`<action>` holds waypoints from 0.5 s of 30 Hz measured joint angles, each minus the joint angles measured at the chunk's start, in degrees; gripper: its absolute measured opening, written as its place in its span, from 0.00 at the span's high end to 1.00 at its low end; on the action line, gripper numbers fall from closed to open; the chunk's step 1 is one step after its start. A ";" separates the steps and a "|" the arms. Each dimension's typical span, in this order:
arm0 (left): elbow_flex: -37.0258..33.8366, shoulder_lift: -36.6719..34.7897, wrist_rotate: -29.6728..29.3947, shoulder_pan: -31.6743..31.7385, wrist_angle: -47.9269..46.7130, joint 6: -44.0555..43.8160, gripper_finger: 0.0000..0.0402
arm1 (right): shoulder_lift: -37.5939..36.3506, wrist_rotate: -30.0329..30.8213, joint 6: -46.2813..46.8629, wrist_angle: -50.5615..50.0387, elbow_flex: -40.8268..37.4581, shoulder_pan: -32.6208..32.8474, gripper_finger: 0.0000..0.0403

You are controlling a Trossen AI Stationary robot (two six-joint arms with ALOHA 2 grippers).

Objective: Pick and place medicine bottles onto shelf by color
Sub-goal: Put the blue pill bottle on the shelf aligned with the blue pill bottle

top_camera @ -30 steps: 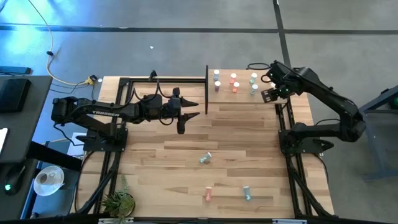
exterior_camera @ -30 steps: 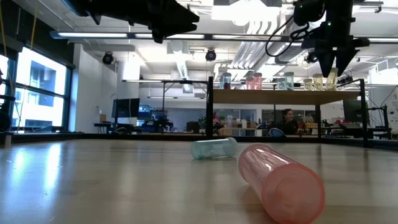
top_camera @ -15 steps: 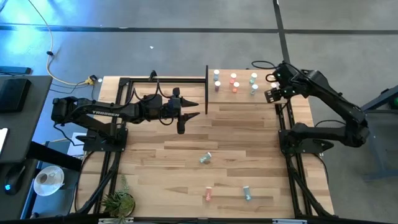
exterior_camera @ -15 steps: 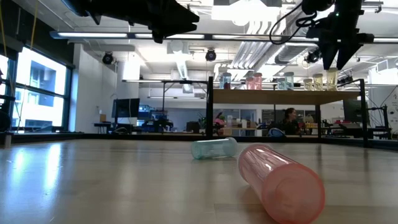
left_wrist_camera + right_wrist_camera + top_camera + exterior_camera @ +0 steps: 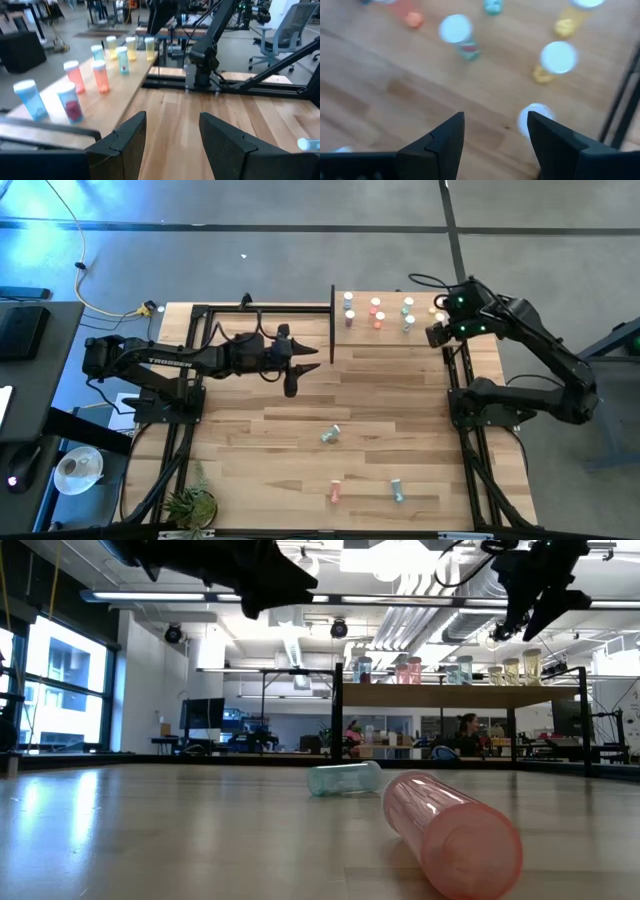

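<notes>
**Between two bottles: the right arm stands empty over the shelf**

From where I stand, the big wooden table carries the whole work. At its far edge stands the shelf, a small raised wooden panel, and on it the medicine bottles are upright by colour: two blue, then two red, then two green, then three yellow towards the right arm's end. Three bottles lie on their sides on the table, well apart from the shelf: a teal bottle near the middle, a pink bottle and another teal one near the front edge.

I judge that one placing is finished and the next pick is not yet begun. The next move calls for one arm to travel to a lying bottle, come down over its round side, close across the body, and stand it up beside its own colour; a bottle on its side may roll away from the fingers.

The right gripper hangs above the yellow end of the shelf. Its fingers are about half open with nothing between them, and they touch nothing. The left gripper hovers over the table just beside the shelf's black post, also about half open and empty.
</notes>
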 joint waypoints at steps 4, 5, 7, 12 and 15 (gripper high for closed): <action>0.00 0.02 -0.01 -0.96 -3.11 -0.61 0.57 | -1.96 -5.81 0.59 1.24 0.00 1.43 0.48; 0.00 0.02 -0.01 -1.39 -3.69 -0.61 0.57 | -2.56 -5.89 1.39 1.71 0.00 2.43 0.48; 0.00 0.02 0.09 -2.35 -4.86 -0.76 0.57 | -3.68 -5.38 2.56 2.73 0.00 4.86 0.48; 0.01 0.52 0.16 -5.45 -7.32 -2.38 0.57 | -5.80 -3.69 5.65 3.64 0.00 12.71 0.48; 0.02 1.83 1.25 -7.42 -7.35 -4.37 0.57 | -6.13 1.71 8.10 3.60 0.00 18.35 0.48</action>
